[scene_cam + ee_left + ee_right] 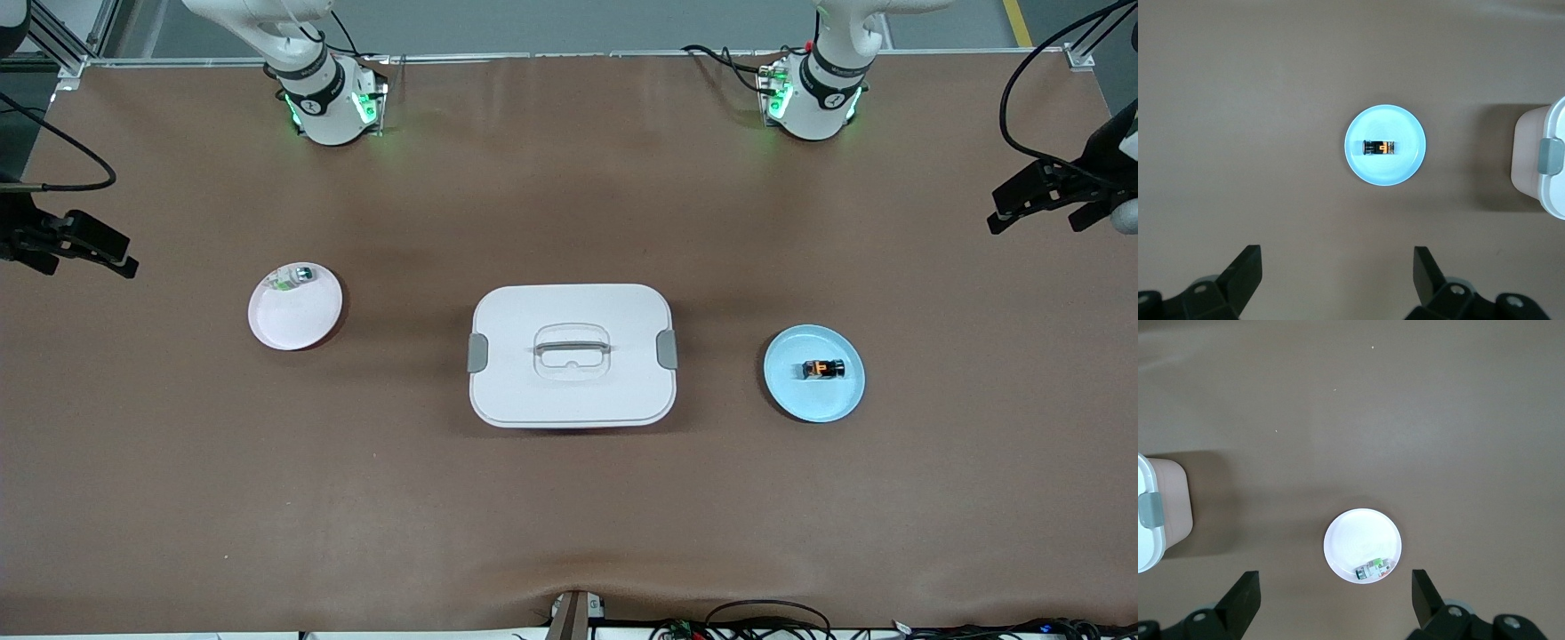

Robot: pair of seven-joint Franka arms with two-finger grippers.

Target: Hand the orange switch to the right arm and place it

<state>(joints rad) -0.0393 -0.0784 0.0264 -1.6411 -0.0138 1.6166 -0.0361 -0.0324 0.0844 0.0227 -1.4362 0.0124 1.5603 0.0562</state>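
Note:
The orange switch (823, 368) is a tiny black block with an orange part. It lies in the middle of a light blue plate (813, 407) toward the left arm's end of the table. It also shows in the left wrist view (1379, 147) on that plate (1386, 175). My left gripper (1336, 259) is open and empty, high over the bare table beside the blue plate. It shows at the edge of the front view (1040, 212). My right gripper (1333, 581) is open and empty, high over the table beside a white plate (1355, 540). It also shows at the front view's edge (82, 253).
A white lidded box (569, 396) with a handle and grey clasps stands at mid table between the plates (1538, 167) (1155, 520). The white plate (298, 324) holds a small clear-and-green component (294, 277) at its rim (1375, 569). Cables lie along the table's near edge.

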